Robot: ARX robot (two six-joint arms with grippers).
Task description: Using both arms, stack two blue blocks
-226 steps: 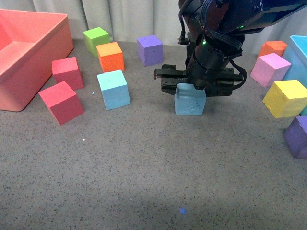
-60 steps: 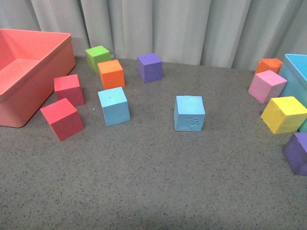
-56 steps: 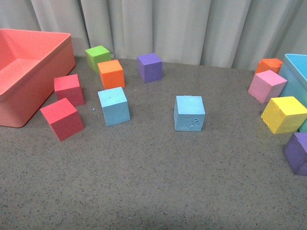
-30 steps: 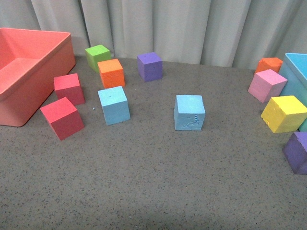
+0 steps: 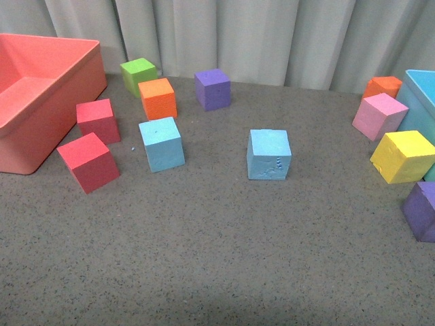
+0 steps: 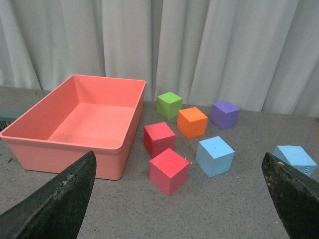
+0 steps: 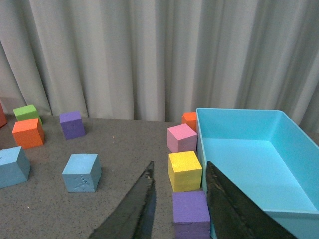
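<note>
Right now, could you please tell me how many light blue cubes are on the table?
2: plain blue cube left of centre; embossed blue cube mid-table. None appears hidden.

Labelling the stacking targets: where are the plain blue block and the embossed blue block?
plain blue block (image 5: pixel 160 130), front view, top face.
embossed blue block (image 5: pixel 269 166), front view, marked front face.

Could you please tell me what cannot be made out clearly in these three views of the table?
- Front view: the turquoise bin and the nearest purple cube are cut off by the right edge.
- Front view: the embossed marks on the marked blue block are too small to read.
- Right wrist view: a finger of the right claw hides part of the bin's near wall.
</note>
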